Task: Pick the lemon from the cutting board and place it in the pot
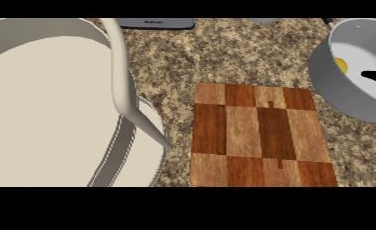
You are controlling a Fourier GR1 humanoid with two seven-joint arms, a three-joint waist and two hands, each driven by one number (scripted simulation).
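Note:
The wooden cutting board (258, 135) lies in the middle of the counter with nothing on it. At the right edge stands the grey pot (335, 88), tilted toward the view, with its white inside showing. A yellow piece of the lemon (341, 64) shows inside the pot, low against the near wall, which hides most of it. A small black part of my right hand (369, 74) pokes in from the right edge above the pot's inside, just right of the lemon and apart from it. My left hand does not show.
A large white kettle-like vessel (51, 114) fills the left side, and its pale handle arches down toward the board's left edge. A dark grey appliance (155, 23) sits at the back. Speckled granite counter (235, 55) lies between them.

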